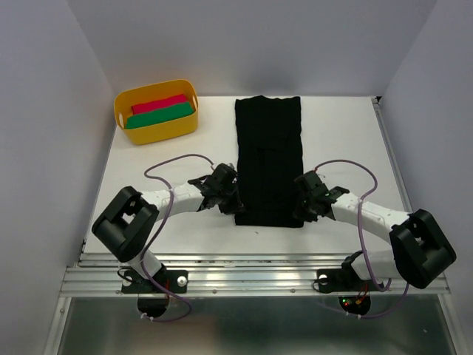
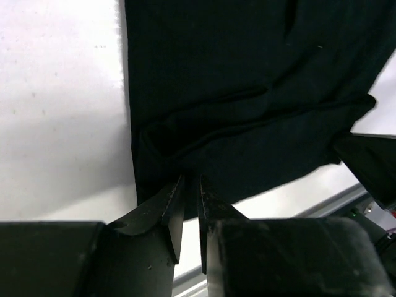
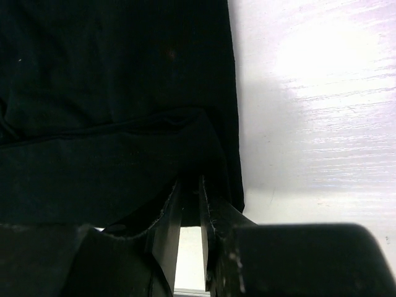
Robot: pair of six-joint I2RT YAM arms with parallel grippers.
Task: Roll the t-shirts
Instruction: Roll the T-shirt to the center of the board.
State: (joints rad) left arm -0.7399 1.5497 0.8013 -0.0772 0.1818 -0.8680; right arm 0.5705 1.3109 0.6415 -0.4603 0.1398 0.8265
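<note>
Two white robot arms with black joints rise from the near edge of the tabletop (image 1: 133,170) and fold inward toward each other. The left arm (image 1: 174,198) bends at a bulky black elbow near the left edge, its forearm running right and low over the surface. The right arm (image 1: 369,214) mirrors it from the right edge. The left gripper (image 2: 190,183) points mostly down, jaws drawn almost together, tips just over the near-left part of the black t-shirt (image 1: 267,148), not holding it. The right gripper (image 3: 190,184) is at the near-right hem corner, jaws still slightly open.
</note>
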